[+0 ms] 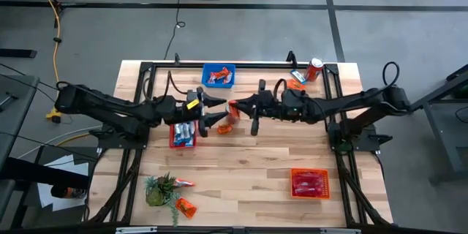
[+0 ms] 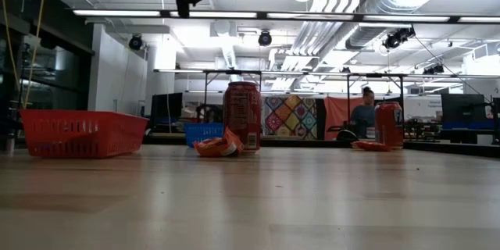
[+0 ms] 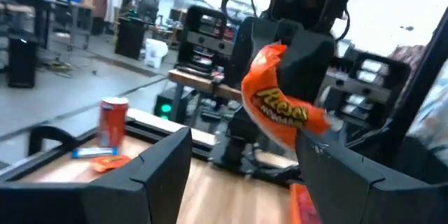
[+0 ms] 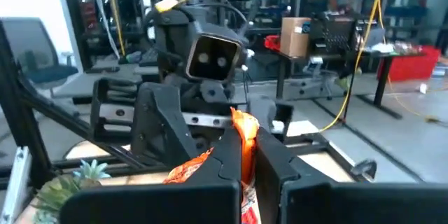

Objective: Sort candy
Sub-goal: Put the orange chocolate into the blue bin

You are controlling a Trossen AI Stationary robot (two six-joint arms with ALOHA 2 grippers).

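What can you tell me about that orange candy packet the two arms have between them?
The orange crinkled-foil candy packet bears yellow lettering and looks soft and bent. It hangs in the air above the middle of the wooden table, touching no surface. The right end effector pinches it edge-on between dark fingers. The left end effector stands open, its fingers either side of the packet, not gripping it.

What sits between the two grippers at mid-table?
An orange candy packet, pinched by the right gripper, hangs between it and the open left gripper; the high and left wrist views show it.

An orange wrapped candy packet (image 1: 232,111) hangs above the table's middle. More candy fills the blue basket (image 1: 219,76), red basket (image 1: 183,134) and orange basket (image 1: 309,183).
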